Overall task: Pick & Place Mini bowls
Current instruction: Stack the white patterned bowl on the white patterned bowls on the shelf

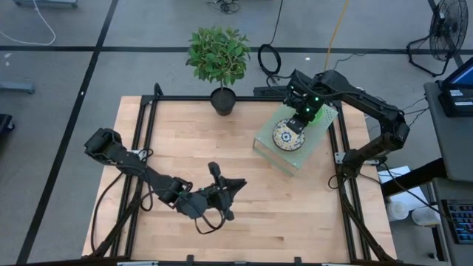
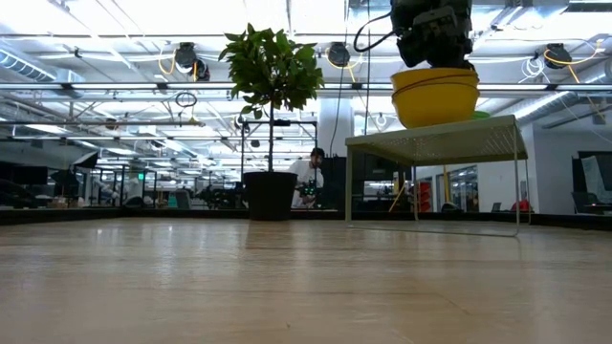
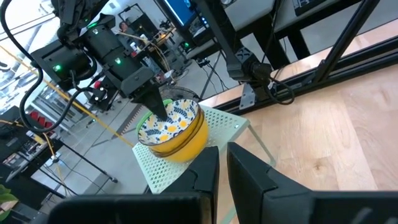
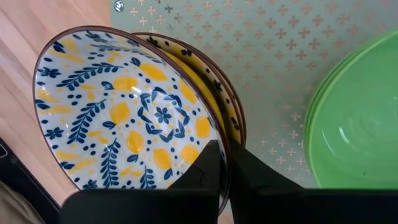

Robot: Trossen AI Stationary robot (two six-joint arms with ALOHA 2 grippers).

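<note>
Right tool [image 1: 295, 127] is directly over the floral bowl stack [image 1: 286, 136] on the green shelf [image 1: 277, 151], fingers pinched on the top bowl's rim [image 4: 219, 163]; green bowls [image 4: 354, 124] beside. Left tool [image 1: 222, 193] together, well apart over mid table [image 1: 295, 214].

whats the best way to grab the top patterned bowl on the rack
By its rim, from above: the top patterned bowl sits tilted in the stack, its edge lifted clear. The right gripper already straddles that rim, one finger inside, one outside.
</note>
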